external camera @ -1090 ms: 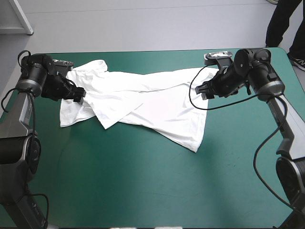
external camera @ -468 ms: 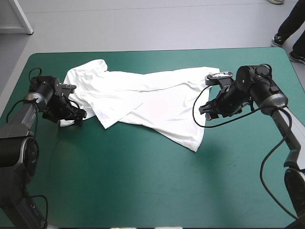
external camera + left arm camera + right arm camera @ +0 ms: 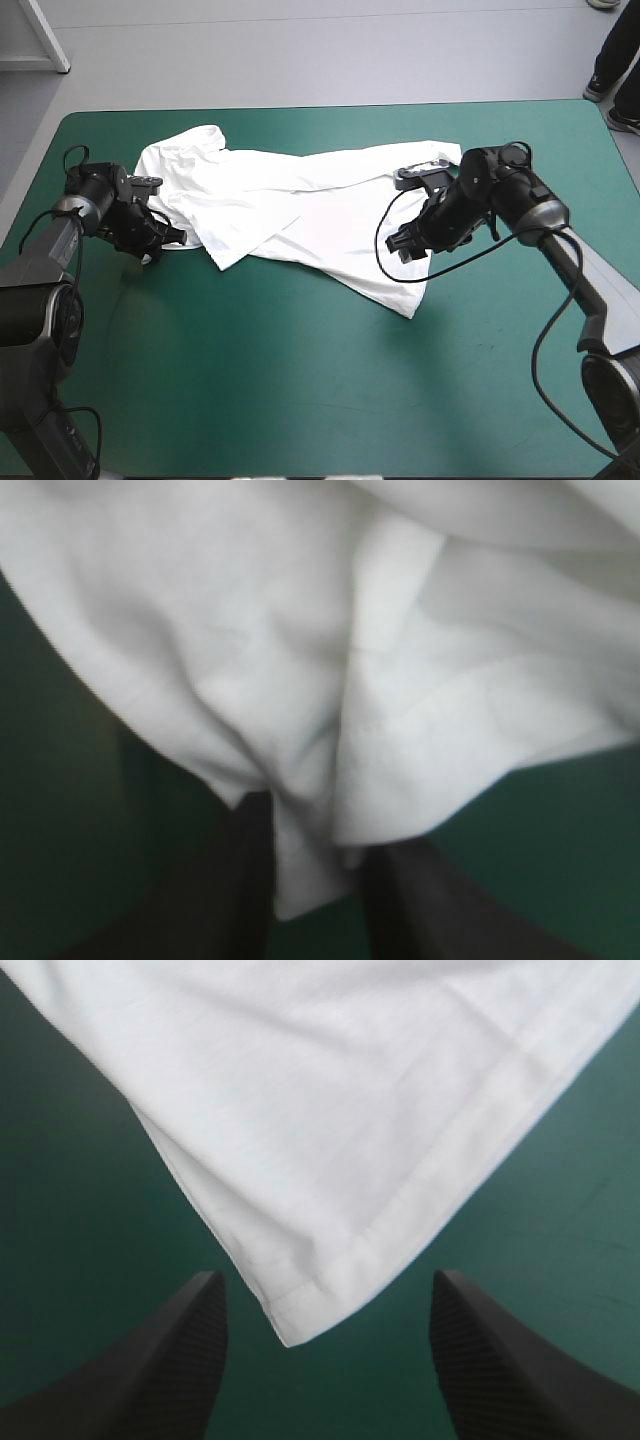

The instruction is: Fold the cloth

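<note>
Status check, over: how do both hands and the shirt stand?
Left hand shut on the T-shirt, left edge. Right hand open, a corner below its fingers, not gripped. T-shirt spread rumpled on the table. Nothing in the way.

Bright, even light falls from above on the surface [image 3: 300, 380], leaving only soft shadows. The T-shirt [image 3: 330, 215] shows grey shading in its folds.

Left claw [image 3: 312, 830] pinched, right claw [image 3: 327, 1276] spread apart.
</note>
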### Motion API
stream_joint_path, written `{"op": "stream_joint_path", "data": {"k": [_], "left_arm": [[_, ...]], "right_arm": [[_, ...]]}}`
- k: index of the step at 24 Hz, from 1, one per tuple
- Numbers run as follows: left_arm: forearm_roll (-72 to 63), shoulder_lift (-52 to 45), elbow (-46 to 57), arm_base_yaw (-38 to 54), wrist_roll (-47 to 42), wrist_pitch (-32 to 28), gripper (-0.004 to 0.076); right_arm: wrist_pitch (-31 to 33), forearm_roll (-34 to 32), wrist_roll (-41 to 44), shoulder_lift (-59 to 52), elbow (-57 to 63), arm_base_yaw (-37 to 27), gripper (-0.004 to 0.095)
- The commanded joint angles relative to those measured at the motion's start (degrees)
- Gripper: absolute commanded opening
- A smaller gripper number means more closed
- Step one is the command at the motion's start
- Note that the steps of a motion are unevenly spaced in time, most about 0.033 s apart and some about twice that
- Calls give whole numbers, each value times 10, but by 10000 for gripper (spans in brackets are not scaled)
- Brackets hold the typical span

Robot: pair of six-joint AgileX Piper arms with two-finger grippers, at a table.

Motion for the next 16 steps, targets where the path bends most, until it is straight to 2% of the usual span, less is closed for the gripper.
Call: {"op": "stream_joint_path", "data": {"k": [1,4,9,13,15,16], "left_arm": [[-8,7,3,-1,15,-28,22],[2,7,3,-1,17,-17,21],[8,6,3,-1,17,-15,21],[8,6,3,-1,17,-16,20],[8,6,3,-1,17,-20,21],[8,6,3,-1,17,-20,21]], "right_arm": [[-25,-19,10,11,-12,24,563],[-28,-43,25,40,-12,30,562],[-9,-41,26,83,-12,32,562],[-4,-44,26,92,-12,64,562],[-14,-74,44,92,3,85,562],[-31,-120,62,92,21,101,562]]}}
